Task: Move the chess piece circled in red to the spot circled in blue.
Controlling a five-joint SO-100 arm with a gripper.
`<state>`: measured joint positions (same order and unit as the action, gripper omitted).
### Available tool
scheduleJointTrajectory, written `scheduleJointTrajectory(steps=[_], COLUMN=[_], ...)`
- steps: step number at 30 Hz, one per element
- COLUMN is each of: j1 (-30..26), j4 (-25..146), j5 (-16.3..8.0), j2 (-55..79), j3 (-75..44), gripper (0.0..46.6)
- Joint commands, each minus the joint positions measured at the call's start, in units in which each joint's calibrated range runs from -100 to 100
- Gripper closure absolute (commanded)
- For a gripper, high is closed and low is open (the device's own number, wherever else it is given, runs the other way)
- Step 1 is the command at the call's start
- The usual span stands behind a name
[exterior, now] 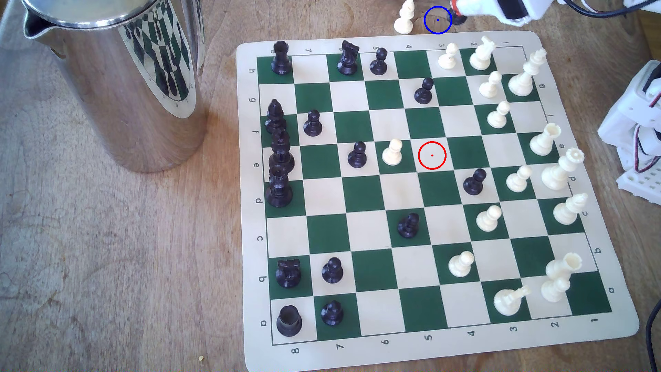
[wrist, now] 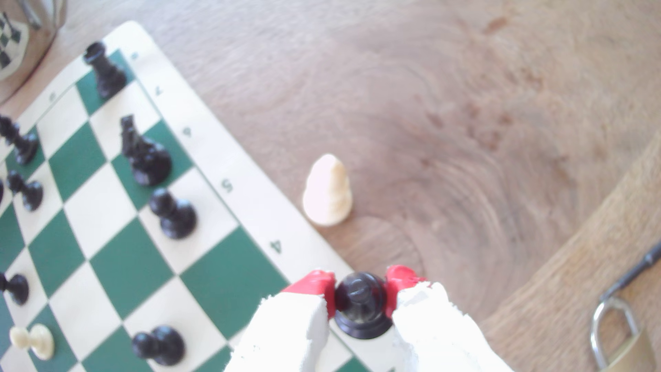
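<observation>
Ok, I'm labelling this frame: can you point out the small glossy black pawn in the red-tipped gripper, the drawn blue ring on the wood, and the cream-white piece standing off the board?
small glossy black pawn (wrist: 361, 298), wrist view, its rounded top.
drawn blue ring (exterior: 431, 10), exterior view, bare wood inside it.
cream-white piece (wrist: 327, 193), wrist view, its body.
red-tipped gripper (wrist: 360, 282), wrist view, between its fingertips.

Glossy black chess piece (wrist: 361, 304); grained brown wooden table (exterior: 107, 250); mirror-polished, probably steel, jug (exterior: 118, 71).

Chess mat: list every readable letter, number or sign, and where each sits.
"8 7 6 5 4 3 2 1": near border of the chess mat, exterior view.
"h g f e d c b a": its left border; on the right border "g" to "a" read.
"5 4 3 2 1": far border; "7" also reads, the rest is blurred.
"7", "5", "4": mat border, wrist view.
Elsewhere: none.
</observation>
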<state>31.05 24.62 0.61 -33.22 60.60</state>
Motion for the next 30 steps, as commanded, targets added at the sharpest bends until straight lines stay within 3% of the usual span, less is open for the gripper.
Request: scheduleJointTrajectory(steps=[1, 11, 30], j1=[0.9, 2.7, 2.2], j4=[-5.5, -14.7, -16.8], j5=[0.2, 0.2, -0.7], j2=[4.1, 13.1, 22.5], j3=[-4.8, -5.9, -11.0], gripper=[46.4, 46.4, 44.7])
